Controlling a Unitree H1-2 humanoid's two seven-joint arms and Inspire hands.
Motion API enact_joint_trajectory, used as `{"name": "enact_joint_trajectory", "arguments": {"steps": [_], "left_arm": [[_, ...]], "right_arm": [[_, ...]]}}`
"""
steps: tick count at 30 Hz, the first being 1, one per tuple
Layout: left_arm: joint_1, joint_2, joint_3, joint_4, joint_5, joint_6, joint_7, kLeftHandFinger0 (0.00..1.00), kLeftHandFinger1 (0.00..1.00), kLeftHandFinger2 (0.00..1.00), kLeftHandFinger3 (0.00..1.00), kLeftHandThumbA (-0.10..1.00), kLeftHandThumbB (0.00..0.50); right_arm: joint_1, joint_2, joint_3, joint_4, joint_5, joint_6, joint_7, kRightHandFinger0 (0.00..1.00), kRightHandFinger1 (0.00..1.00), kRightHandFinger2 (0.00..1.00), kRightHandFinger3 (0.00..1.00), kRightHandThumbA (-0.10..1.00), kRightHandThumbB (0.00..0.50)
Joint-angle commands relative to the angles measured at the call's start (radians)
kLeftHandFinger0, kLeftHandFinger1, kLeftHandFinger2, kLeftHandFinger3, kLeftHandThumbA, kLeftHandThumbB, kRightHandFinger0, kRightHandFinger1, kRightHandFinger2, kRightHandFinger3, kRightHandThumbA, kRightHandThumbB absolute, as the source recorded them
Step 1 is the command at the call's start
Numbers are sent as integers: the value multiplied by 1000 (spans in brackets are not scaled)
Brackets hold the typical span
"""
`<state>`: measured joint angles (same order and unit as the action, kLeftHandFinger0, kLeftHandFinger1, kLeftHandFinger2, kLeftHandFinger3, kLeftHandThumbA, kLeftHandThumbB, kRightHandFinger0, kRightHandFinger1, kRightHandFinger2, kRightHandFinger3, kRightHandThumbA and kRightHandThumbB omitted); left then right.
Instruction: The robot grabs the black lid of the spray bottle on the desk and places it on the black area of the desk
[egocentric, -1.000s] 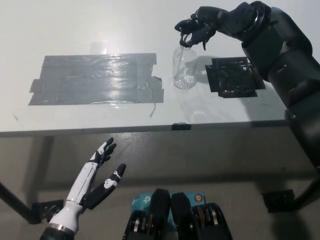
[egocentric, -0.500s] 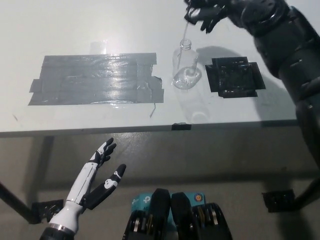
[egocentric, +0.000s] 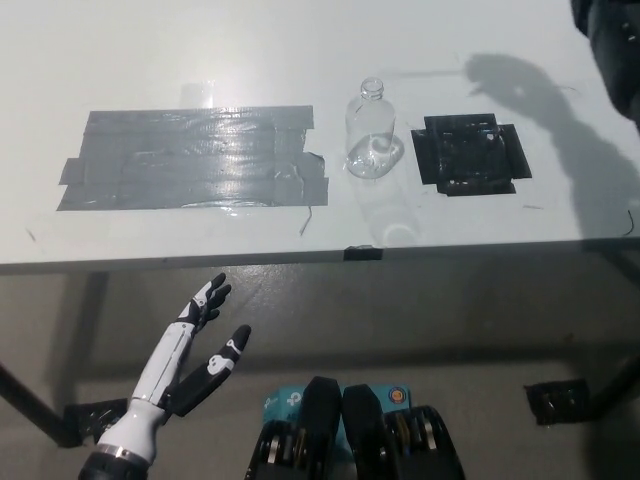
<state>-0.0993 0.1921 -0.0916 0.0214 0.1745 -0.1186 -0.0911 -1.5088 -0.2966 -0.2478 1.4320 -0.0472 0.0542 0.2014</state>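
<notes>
A clear spray bottle (egocentric: 371, 140) stands upright on the white desk (egocentric: 300, 60), its neck bare with no lid on it. The black lid is not in view. Just right of the bottle lies the black square area (egocentric: 471, 152) of tape. Only a piece of my black right arm (egocentric: 610, 35) shows at the top right corner; the right hand itself is out of the picture, and its shadow falls on the desk near the black area. My white left hand (egocentric: 200, 340) rests open below the desk's front edge at the lower left.
A large grey tape patch (egocentric: 190, 160) covers the desk's left half. The desk's front edge (egocentric: 300, 258) runs across the middle of the picture, with the floor and desk legs below it.
My right hand lifted the black lid with its tube up out of the bottle and rose out of the top of the picture. The bottle stayed put. The left hand has not moved.
</notes>
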Motion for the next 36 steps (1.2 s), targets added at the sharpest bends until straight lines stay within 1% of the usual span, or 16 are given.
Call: {"name": "enact_joint_trajectory", "arguments": {"steps": [1, 4, 8, 10, 12, 14, 16, 17, 18, 19, 20, 23, 24, 28, 30, 36], "left_arm": [[-19, 12, 13, 1, 0, -10, 3, 1000, 1000, 1000, 1000, 731, 117], [-16, 11, 14, 5, 0, -18, 6, 1000, 1000, 1000, 1000, 734, 109], [-13, 10, 13, 6, 1, -26, 7, 1000, 1000, 1000, 1000, 741, 102], [-13, 7, 13, 10, 5, -31, 13, 1000, 1000, 1000, 1000, 751, 107], [-11, 4, 13, 11, 4, -34, 14, 1000, 1000, 1000, 1000, 755, 105], [-14, 2, 17, 17, -6, -43, 16, 1000, 1000, 1000, 1000, 773, 108], [-15, 4, 20, 22, -9, -55, 16, 1000, 1000, 1000, 1000, 777, 105], [-14, 5, 22, 20, -9, -54, 16, 1000, 1000, 1000, 1000, 788, 112], [-15, 5, 24, 20, -9, -54, 17, 1000, 1000, 1000, 1000, 793, 112], [-16, 4, 24, 19, -10, -52, 16, 1000, 1000, 1000, 1000, 801, 113], [-16, 3, 24, 20, -9, -52, 16, 1000, 1000, 1000, 1000, 804, 113], [-16, 3, 23, 17, 0, -47, 17, 1000, 1000, 1000, 1000, 822, 121], [-17, 3, 24, 16, 2, -47, 18, 1000, 1000, 1000, 1000, 824, 119], [-20, 1, 26, 13, 5, -44, 21, 1000, 1000, 1000, 1000, 821, 107], [-20, 2, 25, 14, 13, -56, 25, 1000, 1000, 1000, 1000, 819, 98], [-35, 6, 22, 7, 27, -42, 23, 1000, 1000, 1000, 1000, 806, 87]], "right_arm": [[-3, -56, -31, -29, 80, -17, -8, 331, 393, 559, 613, -100, 258], [56, -61, -34, -26, 91, -24, -20, 339, 392, 560, 612, -100, 262], [140, -48, -17, -23, 84, -46, -33, 276, 341, 499, 609, -100, 263], [198, -31, -8, -19, 78, -59, -48, 319, 354, 487, 616, -100, 279], [228, -18, 13, -20, 60, -67, -70, 339, 375, 503, 618, -100, 271], [267, 3, 56, -19, 32, -87, -95, 316, 367, 496, 608, -100, 265], [284, 10, 94, -19, 11, -101, -99, 301, 354, 498, 600, -100, 288], [285, 10, 116, -18, 1, -102, -86, 399, 499, 672, 746, -49, 308], [283, 10, 129, -18, -1, -103, -81, 450, 573, 765, 835, -24, 307], [279, 0, 189, -20, -44, -108, -18, 1000, 1000, 1000, 1000, 278, 376], [278, -3, 211, -21, -49, -111, -8, 1000, 1000, 1000, 1000, 298, 374], [266, -12, 286, -24, -83, -119, 10, 1000, 1000, 1000, 1000, 472, 477], [258, -14, 306, -26, -88, -124, 20, 1000, 1000, 1000, 1000, 499, 484], [247, -19, 341, -34, -79, -139, 31, 1000, 1000, 1000, 1000, 561, 500], [241, -21, 390, -43, -122, -154, -10, 1000, 1000, 1000, 1000, 645, 500], [222, -36, 449, -77, -154, -217, -100, 1000, 1000, 1000, 1000, 781, 500]]}}
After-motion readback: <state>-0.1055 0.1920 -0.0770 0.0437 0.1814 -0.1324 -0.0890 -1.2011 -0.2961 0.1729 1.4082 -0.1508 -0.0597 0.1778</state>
